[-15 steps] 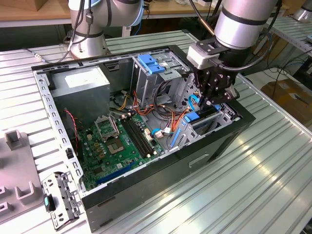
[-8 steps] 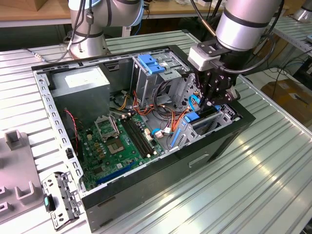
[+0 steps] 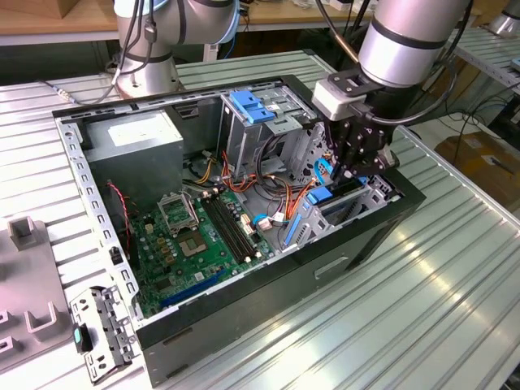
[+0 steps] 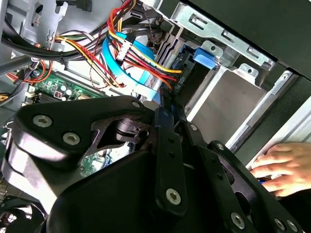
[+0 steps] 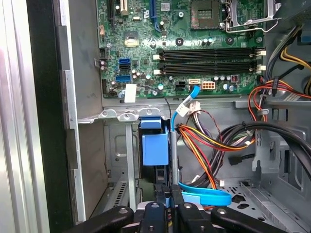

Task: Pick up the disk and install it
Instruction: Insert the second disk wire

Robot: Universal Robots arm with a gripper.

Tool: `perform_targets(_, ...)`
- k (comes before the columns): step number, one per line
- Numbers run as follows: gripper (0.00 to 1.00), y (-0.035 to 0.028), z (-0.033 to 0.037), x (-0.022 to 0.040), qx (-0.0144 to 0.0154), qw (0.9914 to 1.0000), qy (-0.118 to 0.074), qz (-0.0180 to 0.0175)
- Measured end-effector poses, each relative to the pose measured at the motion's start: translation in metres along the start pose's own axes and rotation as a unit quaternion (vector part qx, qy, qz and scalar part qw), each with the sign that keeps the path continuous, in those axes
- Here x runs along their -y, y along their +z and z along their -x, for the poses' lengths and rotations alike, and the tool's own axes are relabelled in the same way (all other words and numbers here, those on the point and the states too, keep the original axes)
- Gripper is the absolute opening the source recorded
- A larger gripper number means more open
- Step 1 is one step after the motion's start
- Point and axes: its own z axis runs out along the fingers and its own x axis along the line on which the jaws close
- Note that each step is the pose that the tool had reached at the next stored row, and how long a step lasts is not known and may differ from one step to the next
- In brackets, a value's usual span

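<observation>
Held still in the open computer case [image 3: 268,284], the gripper [image 3: 351,171] stands over the drive bay [image 3: 370,199], its fingers drawn narrow around the thin grey edge of the disk [image 5: 173,160], which stands upright and edge-on at the mouth of the bay with its blue carrier [image 5: 155,148] beside it. Judging by this, the pick is done and the install step is in hand, with the disk partly entered but not seated. Finishing it would seem to call for keeping the blue rails square to the bay's guides and clear of the orange and red cables [image 5: 204,145] bunched just beside the bay. The exterior view alone gives the whole case, with the motherboard [image 3: 195,236] well apart from the bay. The first wrist view shows the grip on the disk's edge, while the second wrist view shows a person's hand [image 4: 282,167] resting outside the case near the bay.
</observation>
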Motion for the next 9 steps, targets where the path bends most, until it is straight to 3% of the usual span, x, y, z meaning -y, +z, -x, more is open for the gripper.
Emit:
perform_targets(6,0.17,0.0013,-0.0003,0.0,0.0007,1.0,0.0,-0.0001)
perform_targets(7,0.24,0.0006,-0.0003,0.0,0.0007,1.0,0.0,-0.0001)
perform_targets(9,0.24,-0.0026,-0.0004,0.0003,0.0006,1.0,0.0,0.0)
